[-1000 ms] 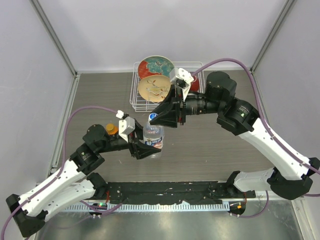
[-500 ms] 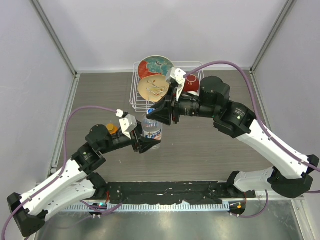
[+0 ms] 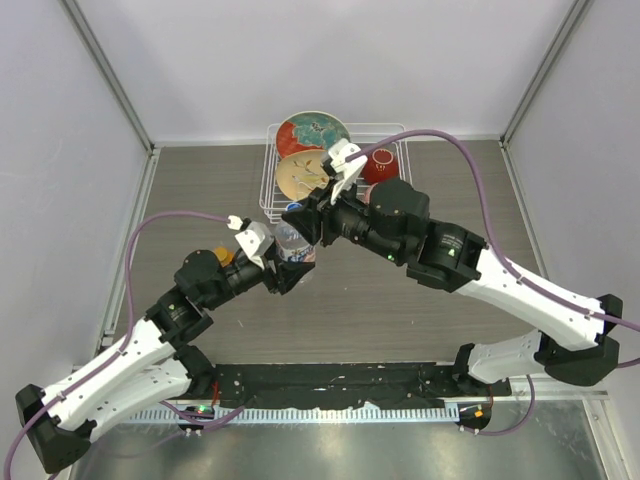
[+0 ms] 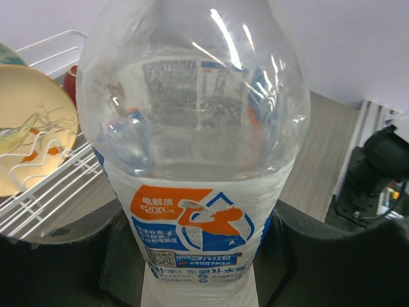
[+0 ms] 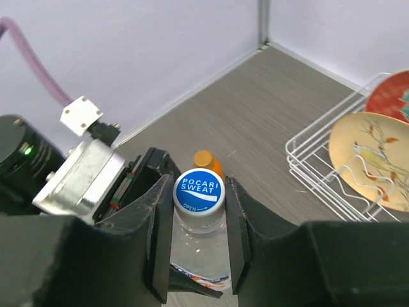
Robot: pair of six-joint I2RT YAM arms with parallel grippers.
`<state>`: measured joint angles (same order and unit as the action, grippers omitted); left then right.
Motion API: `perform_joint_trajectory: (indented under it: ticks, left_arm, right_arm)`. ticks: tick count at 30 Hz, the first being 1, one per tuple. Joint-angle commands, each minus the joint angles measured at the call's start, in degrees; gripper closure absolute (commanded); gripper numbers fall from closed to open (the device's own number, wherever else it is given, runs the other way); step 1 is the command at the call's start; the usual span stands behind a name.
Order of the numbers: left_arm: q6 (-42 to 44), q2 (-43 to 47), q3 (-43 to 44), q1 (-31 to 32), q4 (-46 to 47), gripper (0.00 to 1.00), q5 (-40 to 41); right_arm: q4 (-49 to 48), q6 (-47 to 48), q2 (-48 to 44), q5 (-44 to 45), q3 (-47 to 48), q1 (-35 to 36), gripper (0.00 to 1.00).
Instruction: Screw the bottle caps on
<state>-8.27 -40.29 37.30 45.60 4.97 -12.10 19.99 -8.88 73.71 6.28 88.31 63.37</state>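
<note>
The clear water bottle (image 4: 198, 160) with a white, blue and orange label is held upright in the air, and my left gripper (image 4: 198, 262) is shut on its lower body. In the top view the bottle (image 3: 296, 253) is partly hidden under my right gripper (image 3: 300, 222). The bottle's cap (image 5: 199, 189), white with a blue printed top, sits on its neck. My right gripper (image 5: 195, 185) is shut on this cap, one finger pressed on each side. The squat orange bottle (image 3: 222, 257) with its orange cap (image 5: 204, 157) on top stands just behind, apart from both grippers.
A white wire dish rack (image 3: 268, 190) stands at the back, close behind the bottle. It holds a red plate (image 3: 312, 130), a tan plate (image 3: 303, 176) and a red bowl (image 3: 381, 166). The rack also shows in the right wrist view (image 5: 307, 173). Grey walls enclose the table.
My right gripper has moved slightly back and stayed closed round the cap. My left gripper has carried the bottle slightly back and to the left.
</note>
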Motion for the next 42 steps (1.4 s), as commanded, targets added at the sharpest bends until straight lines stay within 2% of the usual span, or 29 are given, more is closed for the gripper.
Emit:
perform_joint_trajectory:
  ticks: [1,9,12,16,17,18,25,26,28,35,37,38,41,42]
  left_arm:
    - [2.2,0.8,2.0,-0.8,13.1,1.0,11.5]
    - [4.0,0.4,1.2,-0.8,13.4,1.0,16.7]
    - [4.0,0.5,0.9,-0.8,13.4,1.0,17.3]
    - [3.6,1.1,0.2,-0.8,13.0,1.0,16.8]
    - [3.4,1.4,-0.1,-0.9,12.7,1.0,16.4]
    - [2.9,1.6,-0.3,-0.8,12.4,1.0,15.0]
    - [0.1,2.8,-1.7,-0.8,10.5,1.0,7.2]
    - [-0.1,2.8,-1.8,-0.8,10.2,1.0,7.2]
    - [0.2,2.6,-2.1,-0.8,10.1,1.0,6.7]
    - [-0.4,2.0,-2.1,-0.9,9.4,1.0,1.9]
    - [-0.5,1.7,-1.4,-0.8,8.8,1.0,-0.5]
    - [-0.7,1.6,-1.1,-0.9,8.6,1.0,-4.9]
    - [-1.3,0.7,0.2,-0.8,8.4,1.0,-14.1]
    - [-1.7,0.4,0.7,-0.8,8.3,1.0,-21.1]
  right_arm:
    - [9.3,-4.6,4.1,14.9,-3.5,5.4,0.99]
    - [10.6,-9.0,10.7,37.5,0.5,13.1,0.99]
    - [11.8,-9.7,14.2,40.5,4.1,14.4,0.97]
    - [12.1,-9.7,16.2,42.1,8.5,15.6,0.81]
    - [12.2,-9.7,16.3,42.1,9.5,15.6,0.67]
    - [12.2,-9.6,16.0,42.1,11.0,15.6,0.63]
    - [7.8,-7.3,8.7,36.2,11.9,15.6,0.44]
    - [5.3,-7.0,7.2,34.3,11.0,15.6,0.35]
    - [4.4,-6.5,4.3,32.5,9.1,15.4,0.26]
    - [6.0,-4.3,-3.1,25.5,7.2,14.0,0.23]
    - [6.6,-2.9,-4.5,19.6,7.1,12.0,0.23]
    - [6.6,-2.0,-5.3,16.1,6.5,10.4,0.23]
    - [6.0,1.4,-7.8,-3.9,5.7,3.4,0.22]
    - [5.9,2.8,-8.4,-8.7,5.6,2.1,0.22]
